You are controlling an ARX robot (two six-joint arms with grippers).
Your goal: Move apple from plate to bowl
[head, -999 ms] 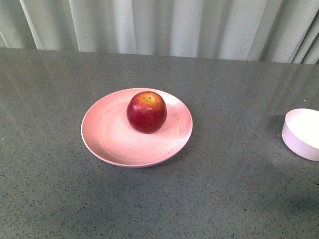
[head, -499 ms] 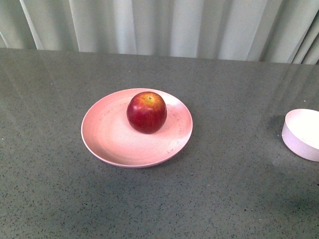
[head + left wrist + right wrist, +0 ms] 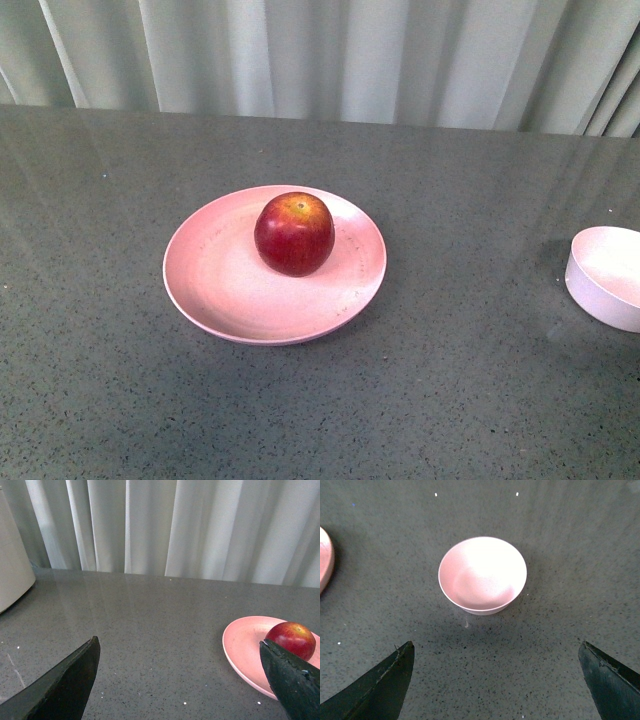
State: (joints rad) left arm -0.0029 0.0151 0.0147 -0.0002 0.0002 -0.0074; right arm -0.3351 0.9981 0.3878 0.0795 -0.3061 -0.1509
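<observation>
— Looking for the dark red apple (image 3: 294,233)?
— Right there, on the wide pale pink plate (image 3: 215,280), a bit toward the back of it. Stem dimple up, with a yellow-orange patch around it.
— And the plate?
— Flat on the gray speckled table (image 3: 120,400), near the middle in the front view. Faint little speckles near its rim.
— And the small pale bowl (image 3: 605,285)?
— Over on the right side of the table, well apart from the plate. Partly cut off by the edge of the front view. Upright, mouth up, smooth pinkish inside showing in the right wrist view.
— What about the left claw (image 3: 178,642)?
— Spread wide, holding nothing. Two dark fingers far apart, well above the table. Apple and plate peeking out beside one finger.
— And the right claw (image 3: 496,644)?
— Spread wide too, holding nothing. Up above the table, looking down, with the bowl out ahead, between the two dark fingers but not touching them. Just a sliver of the plate's rim at the edge of that view.
— Anything else?
— A pale curtain (image 3: 330,60) with long folds, hanging behind the table. Also a pale rounded thing (image 3: 12,565) at the side of the left wrist view. Hard to tell what.
</observation>
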